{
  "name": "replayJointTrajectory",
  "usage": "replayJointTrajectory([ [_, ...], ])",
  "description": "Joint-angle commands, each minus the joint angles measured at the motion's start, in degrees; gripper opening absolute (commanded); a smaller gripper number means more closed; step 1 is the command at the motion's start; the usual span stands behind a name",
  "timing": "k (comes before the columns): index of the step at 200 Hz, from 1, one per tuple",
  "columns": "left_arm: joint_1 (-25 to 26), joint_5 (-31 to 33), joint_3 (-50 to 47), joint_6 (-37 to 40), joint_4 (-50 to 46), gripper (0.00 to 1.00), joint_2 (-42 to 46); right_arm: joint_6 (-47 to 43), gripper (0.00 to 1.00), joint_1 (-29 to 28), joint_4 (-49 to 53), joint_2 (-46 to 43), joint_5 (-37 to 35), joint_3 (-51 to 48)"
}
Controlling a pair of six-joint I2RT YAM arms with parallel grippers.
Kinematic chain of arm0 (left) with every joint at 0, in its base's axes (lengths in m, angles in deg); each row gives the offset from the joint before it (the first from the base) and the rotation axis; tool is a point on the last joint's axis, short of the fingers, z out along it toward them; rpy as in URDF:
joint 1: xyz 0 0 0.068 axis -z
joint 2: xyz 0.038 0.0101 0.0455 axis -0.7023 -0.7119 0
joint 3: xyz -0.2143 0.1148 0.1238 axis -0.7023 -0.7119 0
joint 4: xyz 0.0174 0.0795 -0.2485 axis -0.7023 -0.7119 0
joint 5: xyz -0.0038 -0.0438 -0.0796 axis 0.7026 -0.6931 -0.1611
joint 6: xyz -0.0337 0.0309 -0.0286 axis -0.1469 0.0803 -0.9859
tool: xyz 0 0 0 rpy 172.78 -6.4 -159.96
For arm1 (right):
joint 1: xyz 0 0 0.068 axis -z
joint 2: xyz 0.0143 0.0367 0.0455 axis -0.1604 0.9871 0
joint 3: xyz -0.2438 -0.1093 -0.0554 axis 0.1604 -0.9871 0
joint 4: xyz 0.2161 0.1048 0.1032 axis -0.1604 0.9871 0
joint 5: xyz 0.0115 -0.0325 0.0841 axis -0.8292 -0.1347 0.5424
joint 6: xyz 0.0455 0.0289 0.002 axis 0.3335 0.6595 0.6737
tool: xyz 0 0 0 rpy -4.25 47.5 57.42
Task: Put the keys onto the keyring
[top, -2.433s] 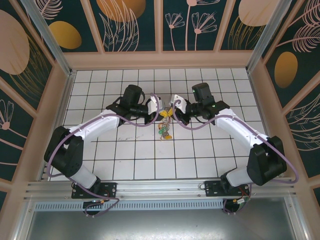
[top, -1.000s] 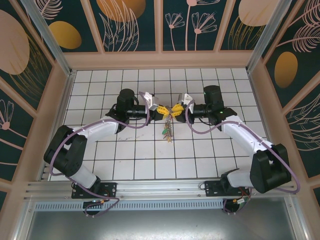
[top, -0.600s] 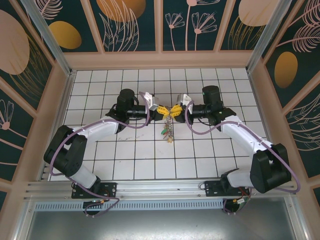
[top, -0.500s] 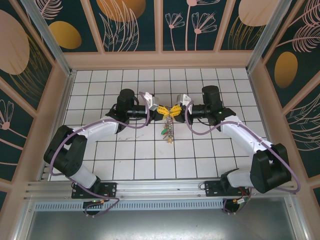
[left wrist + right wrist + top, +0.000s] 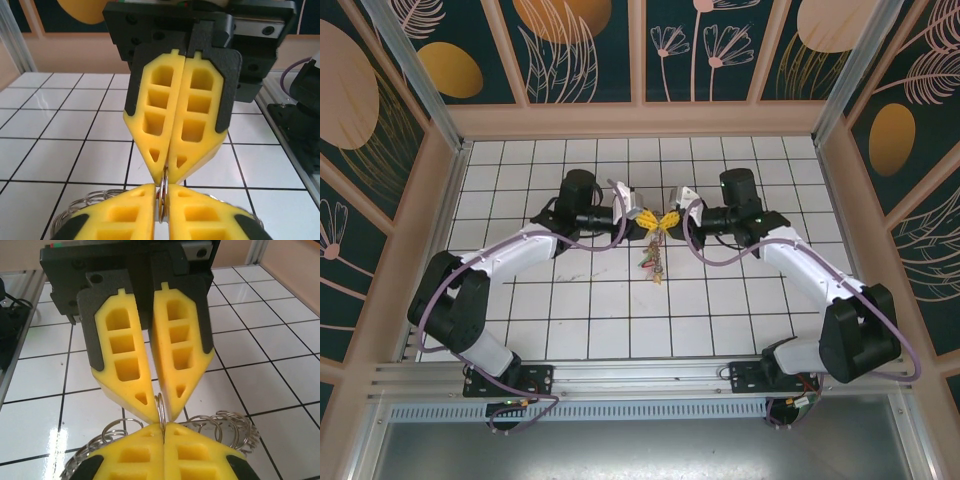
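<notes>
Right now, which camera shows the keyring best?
The right wrist view: the keyring shows its coiled wire loops sharply and close up. The left wrist view catches blurrier coils near the bottom edge. In the top external view it is just a tiny cluster, too small to make out.

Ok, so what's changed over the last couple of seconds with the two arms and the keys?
Both wrists turned a little, so the left gripper and right gripper now face each other tip to tip, a touch closer than a second ago. The left gripper has started to open. Unchanged: the right one stays shut on a thin metal ring between them, and the keys still dangle below, barely shifted.
</notes>
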State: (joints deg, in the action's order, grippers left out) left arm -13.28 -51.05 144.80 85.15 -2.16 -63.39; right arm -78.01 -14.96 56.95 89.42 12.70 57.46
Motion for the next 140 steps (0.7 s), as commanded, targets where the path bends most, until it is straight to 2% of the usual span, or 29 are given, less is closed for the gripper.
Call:
replayJointTrajectory([
  [1,0.2,3.5,4.5,10.1,-15.1,0.19,-1.1,-2.7,0.00,-1.5,4.4,0.8,-2.7,4.5],
  [41,1.1,7.9,7.6,13.9,-21.2,0.17,-2.0,-2.9,0.00,-3.4,7.1,1.4,-5.8,7.3],
  [67,1.7,9.3,9.4,15.2,-23.8,0.10,-2.9,-3.3,0.00,-4.7,8.7,1.8,-7.8,8.7],
  [77,1.7,8.9,10.0,15.8,-24.7,0.00,-3.1,-3.5,0.00,-5.2,10.3,2.3,-9.3,10.0],
  [85,1.7,8.3,10.1,15.8,-24.7,0.00,-3.1,-3.4,0.00,-5.3,11.0,2.7,-10.1,10.6],
  [111,1.6,6.7,7.0,12.1,-17.7,0.00,-0.9,-4.2,0.00,-4.9,9.3,2.0,-10.6,8.0],
  [140,1.3,0.6,2.4,5.4,-5.7,0.00,1.3,-2.6,0.08,-2.3,2.9,0.5,-3.5,2.9],
])
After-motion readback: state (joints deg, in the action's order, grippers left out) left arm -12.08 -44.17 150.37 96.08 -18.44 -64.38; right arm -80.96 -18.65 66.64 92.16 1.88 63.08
